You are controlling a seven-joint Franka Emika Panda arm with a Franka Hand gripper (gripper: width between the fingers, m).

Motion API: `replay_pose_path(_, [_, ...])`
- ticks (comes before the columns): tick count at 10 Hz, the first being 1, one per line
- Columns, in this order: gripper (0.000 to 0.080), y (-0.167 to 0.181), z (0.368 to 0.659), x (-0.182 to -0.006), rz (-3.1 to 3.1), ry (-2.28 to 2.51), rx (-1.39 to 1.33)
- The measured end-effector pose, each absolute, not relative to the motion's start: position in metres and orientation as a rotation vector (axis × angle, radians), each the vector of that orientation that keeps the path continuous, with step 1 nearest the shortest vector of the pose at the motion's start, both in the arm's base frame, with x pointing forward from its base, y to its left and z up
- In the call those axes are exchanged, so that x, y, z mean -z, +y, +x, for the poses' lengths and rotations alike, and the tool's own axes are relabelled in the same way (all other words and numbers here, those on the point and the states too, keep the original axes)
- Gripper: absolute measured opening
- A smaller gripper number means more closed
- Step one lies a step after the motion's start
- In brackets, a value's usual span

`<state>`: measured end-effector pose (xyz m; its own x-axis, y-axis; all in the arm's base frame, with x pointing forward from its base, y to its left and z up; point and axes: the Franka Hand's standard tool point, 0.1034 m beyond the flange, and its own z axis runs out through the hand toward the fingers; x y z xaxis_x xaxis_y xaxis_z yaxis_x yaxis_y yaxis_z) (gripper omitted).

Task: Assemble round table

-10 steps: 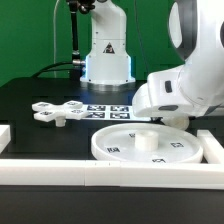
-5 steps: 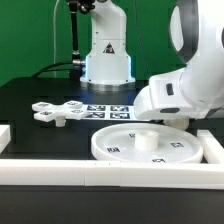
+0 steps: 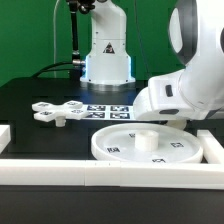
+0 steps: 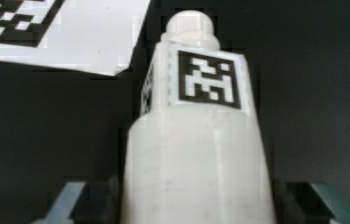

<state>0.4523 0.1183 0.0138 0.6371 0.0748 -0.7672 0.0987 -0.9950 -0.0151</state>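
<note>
The white cylindrical leg [image 4: 193, 130] with a square tag lies on the black table, between my gripper's [image 4: 193, 203] two fingers. The left finger [image 4: 74, 200] and the right finger [image 4: 318, 200] have closed on the leg, so the gripper is holding it. In the exterior view the arm's white hand [image 3: 175, 95] hides the gripper and the leg. The large rimmed round disc [image 3: 150, 146] lies flat at the front with a short hub in its middle. The cross-shaped base piece [image 3: 57, 111] lies at the exterior view's left.
The marker board [image 3: 110, 110] lies flat behind the disc, and its corner shows in the wrist view [image 4: 47, 35]. White border rails [image 3: 100, 172] run along the front and sides. The robot's base [image 3: 106, 55] stands at the back.
The arm's hand has shifted only very slightly. The disc, the base piece and the marker board have not moved.
</note>
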Motion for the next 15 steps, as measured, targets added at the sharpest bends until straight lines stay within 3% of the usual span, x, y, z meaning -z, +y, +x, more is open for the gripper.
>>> replay_pose_path(5, [0.0407, 0.107, 0.481, -0.078, 2.865, 0.229, 1.271])
replay_pose_path(9, [0.0407, 0.108, 0.496, -0.070, 2.937, 0.257, 1.126])
replay_pose_path(14, [0.0407, 0.096, 0.548, -0.116, 3.127, 0.360, 0.562])
replay_pose_path(15, [0.0409, 0.096, 0.549, -0.112, 3.147, 0.356, 0.425])
